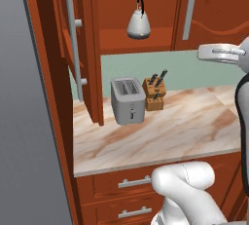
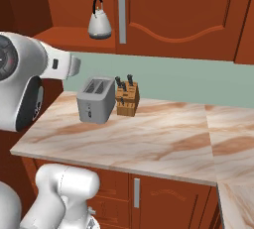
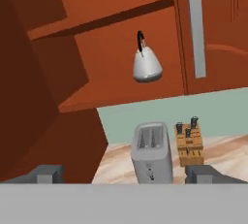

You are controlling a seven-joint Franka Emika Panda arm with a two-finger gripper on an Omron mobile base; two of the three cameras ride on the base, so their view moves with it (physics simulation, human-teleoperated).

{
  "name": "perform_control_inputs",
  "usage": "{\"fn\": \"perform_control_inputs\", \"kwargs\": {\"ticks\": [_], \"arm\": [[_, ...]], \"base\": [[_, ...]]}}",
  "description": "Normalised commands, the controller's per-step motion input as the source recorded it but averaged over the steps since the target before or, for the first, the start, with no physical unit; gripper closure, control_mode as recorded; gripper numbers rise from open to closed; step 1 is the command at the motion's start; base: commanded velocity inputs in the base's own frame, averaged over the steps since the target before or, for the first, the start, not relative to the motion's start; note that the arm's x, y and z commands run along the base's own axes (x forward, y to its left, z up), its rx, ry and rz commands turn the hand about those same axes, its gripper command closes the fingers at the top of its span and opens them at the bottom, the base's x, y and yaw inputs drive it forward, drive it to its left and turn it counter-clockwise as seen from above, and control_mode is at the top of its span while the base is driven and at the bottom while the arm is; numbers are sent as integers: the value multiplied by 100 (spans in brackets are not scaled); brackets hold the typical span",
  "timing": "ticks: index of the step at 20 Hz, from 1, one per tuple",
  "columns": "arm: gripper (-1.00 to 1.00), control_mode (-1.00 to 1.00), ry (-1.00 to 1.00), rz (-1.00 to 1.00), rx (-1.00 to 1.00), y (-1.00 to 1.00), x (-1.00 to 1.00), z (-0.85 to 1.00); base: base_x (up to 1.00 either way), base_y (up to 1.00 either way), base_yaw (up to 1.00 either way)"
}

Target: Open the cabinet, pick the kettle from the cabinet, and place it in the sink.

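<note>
Now, from the left base view, you see the cabinet [image 1: 85,48] with its left door swung open, and the kettle [image 1: 138,23] standing upright on the lower shelf inside, above the toaster [image 1: 128,100] and knife block [image 1: 154,92] on the worktop [image 1: 185,126]. From the right base view, the kettle [image 2: 99,23] sits just left of the closed door's long grey handle [image 2: 121,12], well above the toaster [image 2: 95,99]. In the hand view, the fingers [image 3: 125,174] stand wide apart and hold nothing, with the kettle [image 3: 147,64] ahead and well clear of them. It is a small silver-grey bell shape with a thin black arched handle. Judge it rigid, light and smooth-sided, likely slippery on the sloping body, so you would do best to take it across the handle or low around the base.
</note>
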Motion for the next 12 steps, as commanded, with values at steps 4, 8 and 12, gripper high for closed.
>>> {"fn": "perform_control_inputs", "kwargs": {"ticks": [4,8,12], "arm": [[-100,-100,-9,0,-16,-24,3,12],[-100,-100,1,-2,-15,-25,11,17],[-100,-100,10,-4,-8,-20,22,18]], "base": [[0,0,0],[0,0,0],[0,0,0]]}}
